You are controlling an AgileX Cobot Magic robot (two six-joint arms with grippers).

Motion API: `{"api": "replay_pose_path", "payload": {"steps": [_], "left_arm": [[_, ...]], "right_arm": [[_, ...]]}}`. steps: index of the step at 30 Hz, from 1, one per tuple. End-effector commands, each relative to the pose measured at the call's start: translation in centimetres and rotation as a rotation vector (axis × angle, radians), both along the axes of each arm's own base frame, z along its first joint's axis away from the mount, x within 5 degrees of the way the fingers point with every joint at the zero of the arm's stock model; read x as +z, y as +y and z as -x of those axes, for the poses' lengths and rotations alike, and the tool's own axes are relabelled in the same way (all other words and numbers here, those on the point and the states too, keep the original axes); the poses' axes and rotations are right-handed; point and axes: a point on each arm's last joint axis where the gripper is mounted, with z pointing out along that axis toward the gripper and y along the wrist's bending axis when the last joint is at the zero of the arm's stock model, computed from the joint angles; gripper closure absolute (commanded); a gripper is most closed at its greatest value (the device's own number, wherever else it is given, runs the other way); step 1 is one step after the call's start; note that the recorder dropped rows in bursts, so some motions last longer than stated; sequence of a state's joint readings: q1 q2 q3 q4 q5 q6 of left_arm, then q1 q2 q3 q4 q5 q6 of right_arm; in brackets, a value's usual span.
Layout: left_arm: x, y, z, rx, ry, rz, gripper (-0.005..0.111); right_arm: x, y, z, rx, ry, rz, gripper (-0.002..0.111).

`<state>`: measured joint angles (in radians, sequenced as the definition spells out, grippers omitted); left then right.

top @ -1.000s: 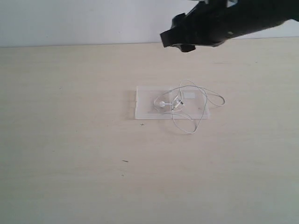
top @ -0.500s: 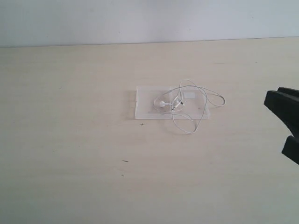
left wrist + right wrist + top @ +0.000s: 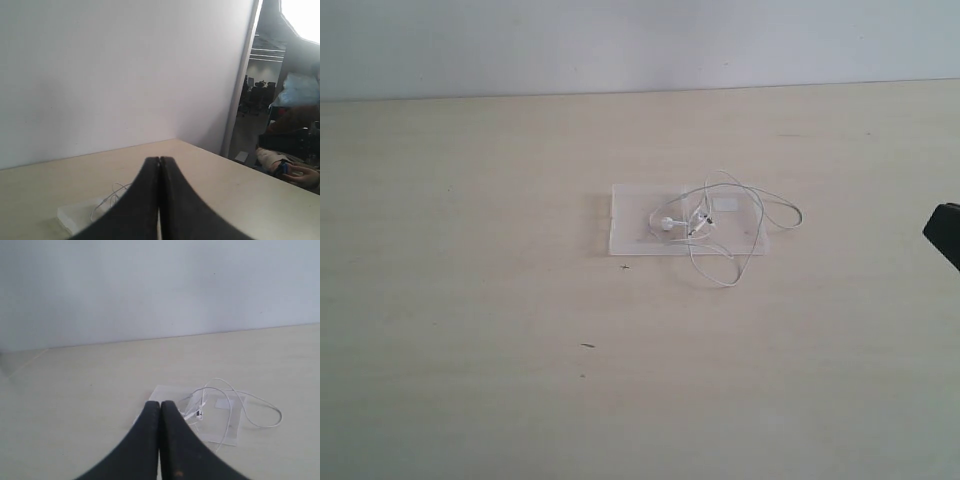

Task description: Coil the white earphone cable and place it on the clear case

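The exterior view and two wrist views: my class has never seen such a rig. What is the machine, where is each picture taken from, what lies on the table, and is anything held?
It is a robot with two arms, each ending in a two-fingered gripper. The exterior view sees the table from off the arms. Each wrist view comes from a camera on one arm; the black wedge is that arm's gripper: the left gripper and the right gripper, both shut, holding nothing. On the table lies the clear case, with the white earphone cable loosely looped on it, some loops past its edge.
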<state>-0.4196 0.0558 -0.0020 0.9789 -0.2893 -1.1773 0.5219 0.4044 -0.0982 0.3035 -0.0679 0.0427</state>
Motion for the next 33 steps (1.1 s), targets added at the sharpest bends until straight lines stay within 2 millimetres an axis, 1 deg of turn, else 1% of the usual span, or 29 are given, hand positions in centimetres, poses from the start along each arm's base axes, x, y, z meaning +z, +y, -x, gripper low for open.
{"api": "replay_pose_path", "payload": {"steps": [1,21,25,27,30,33], "left_arm": [[-0.1,0.0,0.0,0.002,0.004,0.002,0.107],[-0.1,0.0,0.0,0.002,0.004,0.002,0.107],[-0.1,0.0,0.0,0.003,0.003,0.000,0.107],[-0.1,0.0,0.0,0.003,0.003,0.000,0.107],[-0.1,0.0,0.0,0.004,0.004,0.000,0.107],[-0.1,0.0,0.0,0.004,0.004,0.000,0.107]], "right_arm": [[0.0,-0.1,0.1,-0.012,0.012,-0.050,0.108],[0.0,-0.1,0.1,-0.011,0.011,-0.049,0.108],[-0.1,-0.1,0.2,0.008,-0.016,0.024,0.108],[-0.2,-0.3,0.5,0.013,-0.040,0.094,0.108],[0.0,-1.2,1.1,-0.039,-0.092,0.159,0.108],[0.3,-2.1,1.6,-0.127,-0.139,0.176,0.108]]}}
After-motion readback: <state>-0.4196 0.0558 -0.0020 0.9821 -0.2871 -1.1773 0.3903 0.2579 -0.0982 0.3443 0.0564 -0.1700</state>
